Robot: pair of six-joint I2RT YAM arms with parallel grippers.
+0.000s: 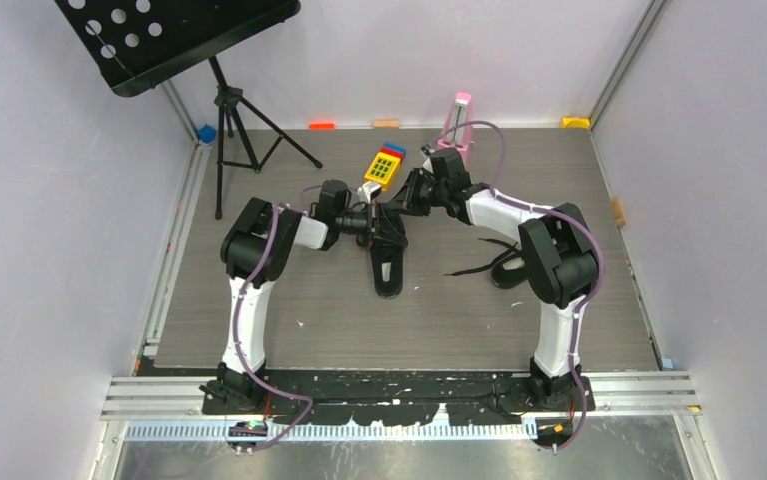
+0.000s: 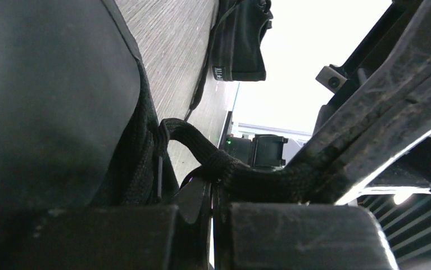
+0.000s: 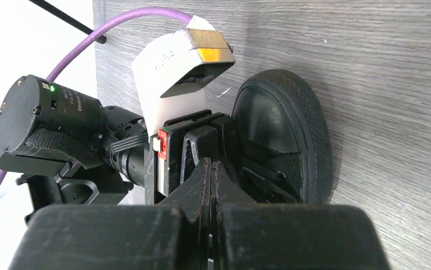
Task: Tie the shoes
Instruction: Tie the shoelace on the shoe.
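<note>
One black shoe lies mid-table with its toe towards the back, where both grippers meet over it. My left gripper is shut on a black lace that loops out from this shoe's eyelets to the jaw tips. From there the lace runs on under a finger of the right gripper. My right gripper sits just behind the shoe's toe with its jaws pressed shut; no lace shows between them. The second shoe lies to the right, half under the right arm, its laces loose on the table.
A yellow keypad toy and a pink object lie just behind the grippers. A black music stand on a tripod stands at the back left. Small coloured blocks line the back wall. Side walls close in the table.
</note>
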